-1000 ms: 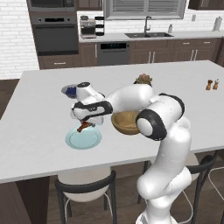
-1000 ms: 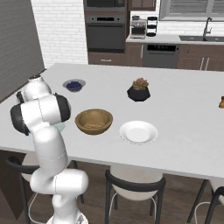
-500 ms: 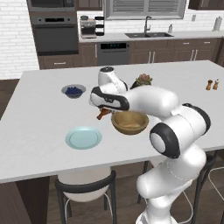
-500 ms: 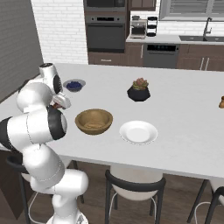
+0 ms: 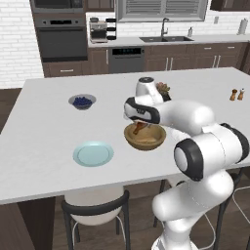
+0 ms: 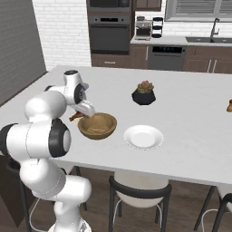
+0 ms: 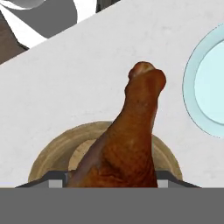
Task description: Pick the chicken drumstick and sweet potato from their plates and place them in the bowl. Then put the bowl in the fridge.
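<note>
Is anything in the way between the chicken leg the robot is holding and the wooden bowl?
No, nothing visible blocks it. The gripper holds the chicken drumstick right above the bowl, and the hand view shows the bowl's rim just below the meat with open space between. The sweet potato seems to lie inside the bowl already.

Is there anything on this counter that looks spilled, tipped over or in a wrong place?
Nothing stands out. The hand holds the chicken drumstick above the wooden bowl; the pale blue plate and the white plate lie flat, and the plant pot stands upright.
</note>
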Robot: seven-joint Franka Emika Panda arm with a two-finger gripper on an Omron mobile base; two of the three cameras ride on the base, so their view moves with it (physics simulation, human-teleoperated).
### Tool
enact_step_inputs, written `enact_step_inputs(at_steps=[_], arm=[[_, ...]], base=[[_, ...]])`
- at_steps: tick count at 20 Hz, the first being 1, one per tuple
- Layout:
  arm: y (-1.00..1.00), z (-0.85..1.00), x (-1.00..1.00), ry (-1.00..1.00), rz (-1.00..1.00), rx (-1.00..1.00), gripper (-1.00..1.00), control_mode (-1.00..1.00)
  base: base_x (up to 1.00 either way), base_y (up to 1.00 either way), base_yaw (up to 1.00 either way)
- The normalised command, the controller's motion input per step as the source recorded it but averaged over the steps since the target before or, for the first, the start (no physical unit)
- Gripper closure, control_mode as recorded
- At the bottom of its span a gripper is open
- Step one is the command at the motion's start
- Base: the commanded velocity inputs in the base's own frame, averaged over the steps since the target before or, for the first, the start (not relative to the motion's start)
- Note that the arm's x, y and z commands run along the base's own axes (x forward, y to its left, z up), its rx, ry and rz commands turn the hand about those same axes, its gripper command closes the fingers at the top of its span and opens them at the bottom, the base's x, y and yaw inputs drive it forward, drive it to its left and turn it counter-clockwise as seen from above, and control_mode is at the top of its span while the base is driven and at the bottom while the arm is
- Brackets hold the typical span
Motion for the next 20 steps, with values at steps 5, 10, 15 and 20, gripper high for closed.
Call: enact_step_inputs(at_steps=[5, 10, 15, 20], arm=[[-0.58, -0.2, 0.28, 0.0, 0.0, 0.01, 1.0, -1.0], [-0.19, -0.33, 0.25, 0.0, 0.0, 0.0, 1.0, -1.0], [-0.03, -0.26, 0.11, -0.07, 0.0, 0.0, 1.0, -1.0], [0.0, -0.23, 0.05, -0.05, 0.0, 0.0, 1.0, -1.0]], base=[[0.0, 0.0, 0.0], [0.0, 0.0, 0.0], [0.0, 0.0, 0.0], [0.0, 0.0, 0.0]])
